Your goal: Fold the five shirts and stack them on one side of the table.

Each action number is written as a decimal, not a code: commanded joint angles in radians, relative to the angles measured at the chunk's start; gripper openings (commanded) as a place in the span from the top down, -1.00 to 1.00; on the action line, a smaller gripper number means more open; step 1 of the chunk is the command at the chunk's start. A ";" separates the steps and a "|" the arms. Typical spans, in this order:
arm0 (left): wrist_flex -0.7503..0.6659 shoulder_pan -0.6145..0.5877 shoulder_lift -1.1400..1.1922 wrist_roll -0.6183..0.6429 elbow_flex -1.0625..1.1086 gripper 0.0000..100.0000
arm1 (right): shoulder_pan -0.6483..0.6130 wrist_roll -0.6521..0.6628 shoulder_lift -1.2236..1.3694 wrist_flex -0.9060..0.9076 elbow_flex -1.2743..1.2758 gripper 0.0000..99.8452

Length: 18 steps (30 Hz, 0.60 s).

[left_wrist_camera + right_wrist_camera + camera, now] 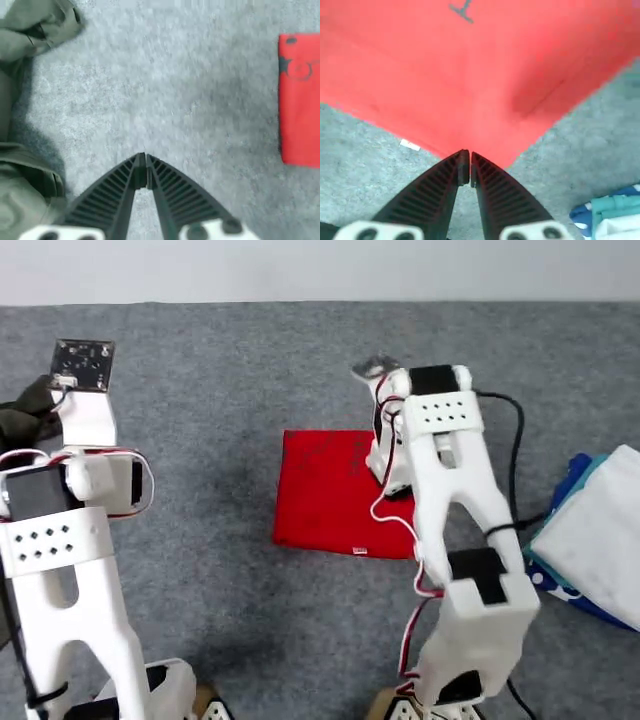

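A red folded shirt (330, 490) lies flat at the middle of the grey table. My right arm (450, 450) hangs over its right edge. In the right wrist view my right gripper (466, 159) is shut, its tips meeting just above the border of the red shirt (470, 70), with no cloth seen between them. My left gripper (145, 162) is shut and empty above bare carpet, between a crumpled olive shirt (30, 25) and the red shirt (300, 100). That olive shirt (20, 412) sits at the table's far left.
A stack of folded shirts (595, 535), white on top of teal and blue, rests at the right edge, also seen as the stack (615, 215) in the right wrist view. A small white tag (410, 145) sticks out at the red shirt's border. Grey table (220, 570) between the arms.
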 commanded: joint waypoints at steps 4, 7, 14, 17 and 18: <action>0.066 -0.008 -0.031 -0.009 -0.004 0.98 | 0.001 -0.146 -0.058 0.042 -0.005 0.54; 0.072 -0.009 -0.031 -0.043 0.033 0.98 | -0.007 -0.253 -0.007 -0.010 -0.005 0.44; 0.121 -0.009 -0.031 -0.097 0.025 0.99 | -0.022 -0.506 0.099 -0.156 -0.008 0.39; 0.121 -0.029 -0.031 -0.094 -0.005 0.99 | -0.021 -0.545 0.128 -0.177 -0.008 0.28; 0.121 -0.041 -0.028 -0.094 -0.016 0.99 | -0.021 -0.557 0.139 -0.185 -0.008 0.25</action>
